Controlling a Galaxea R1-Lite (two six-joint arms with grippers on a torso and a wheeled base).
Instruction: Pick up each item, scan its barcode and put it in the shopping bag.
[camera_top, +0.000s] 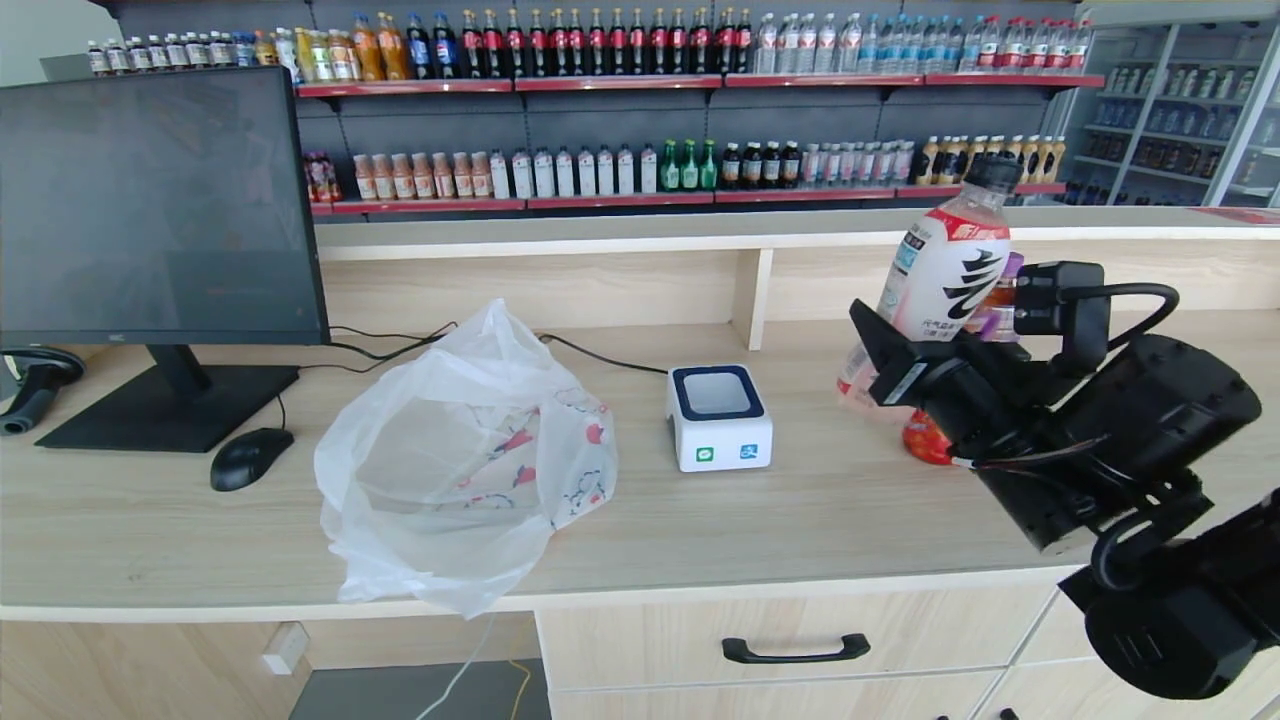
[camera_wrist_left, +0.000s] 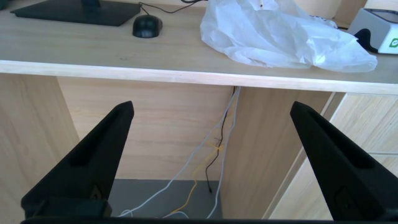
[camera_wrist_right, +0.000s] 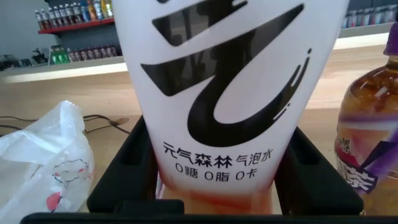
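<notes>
The bottle (camera_top: 945, 270) – white-sleeved, black-capped – sits in the right pincer (camera_top: 893, 355), whose jaws are closed on the lower part of its body. It leans with the cap tipped to the right, over the right end of the tabletop (camera_top: 800, 500). It is to the right of the scanner (camera_top: 718, 415) and well apart from the shopping bag (camera_top: 460, 460). I cannot tell whether its base is clear of the tabletop. A purple-labelled bottle (camera_wrist_right: 367, 130) stands just behind it.

The left pincer (camera_wrist_left: 208, 155) hangs with jaws spread wide and nothing between them, below the tabletop's front edge.

As for handling, it looks like a thin-walled plastic drink bottle that is full, so moderately heavy and top-weighted with the grip this low. The glossy sleeve is likely slippery, and the round body could twist or pivot between flat jaws when tilted toward the scanner. A firm squeeze should hold – too firm will dent the wall. A hold nearer mid-body would balance better, provided it leaves the barcode uncovered. The barcode is not visible here.
</notes>
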